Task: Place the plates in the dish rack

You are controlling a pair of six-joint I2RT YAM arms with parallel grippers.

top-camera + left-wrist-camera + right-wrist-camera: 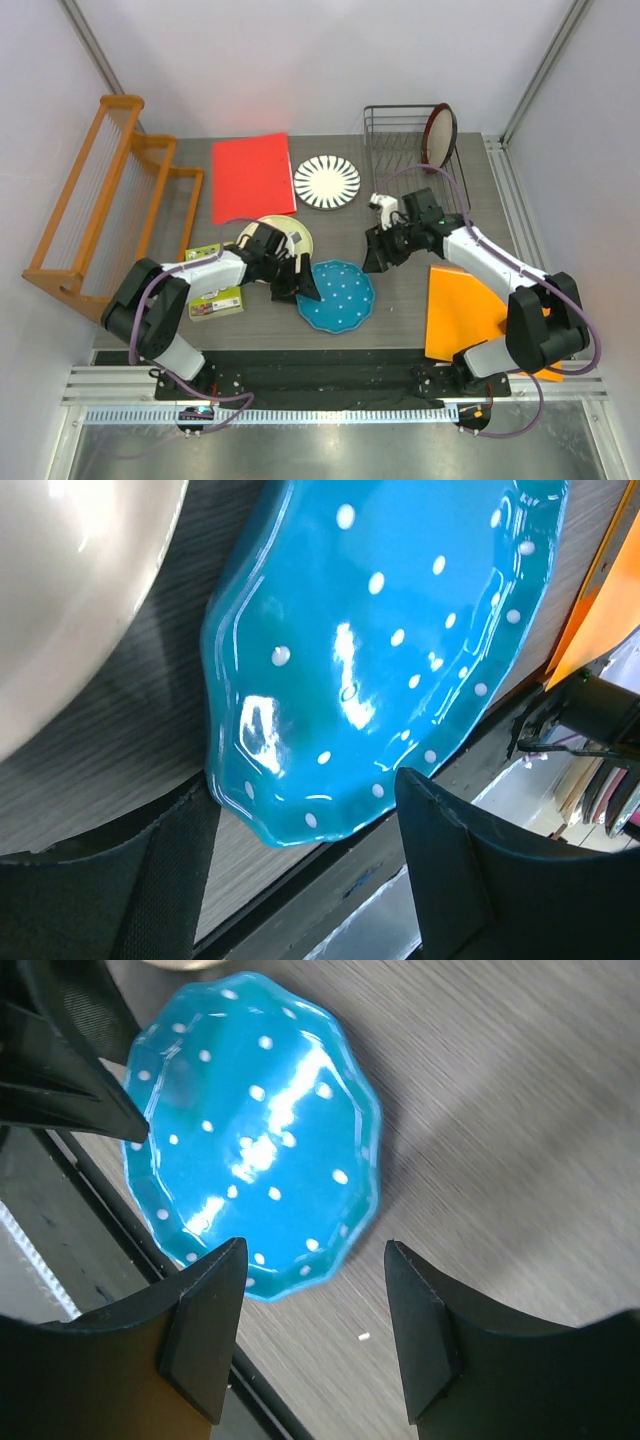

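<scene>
At the back right of the table, the rectangular dish rack of thin black wire point(395, 135) holds one round beige plate with a dark red rim point(440, 135), standing on edge at its right side. By my reckoning that is one plate of four loaded.

Three plates lie flat on the grey wood-grain tabletop point(395, 310):
- The white plate with black radial petals point(327, 182) sits just left of the rack.
- The plain-looking cream plate point(290, 233) is partly under the left arm.
- The glossy blue plate with white dots point(337, 295) lies near the front edge between the two arms. Its rim is wavy and scalloped, and the glaze throws bright highlights.

The left gripper point(298, 282) is low at the blue plate's left rim. Its dark fingers are spread wide with the rim between them and are gripping nothing. Whether a finger touches the rim is hard to tell.

The right gripper point(315, 1252) hangs above the same plate's right side, its jaws apart and empty.

A flat red rectangular sheet point(252, 177) and an orange sheet point(465, 310) lie on the table, matte beside the glazed plates.
</scene>
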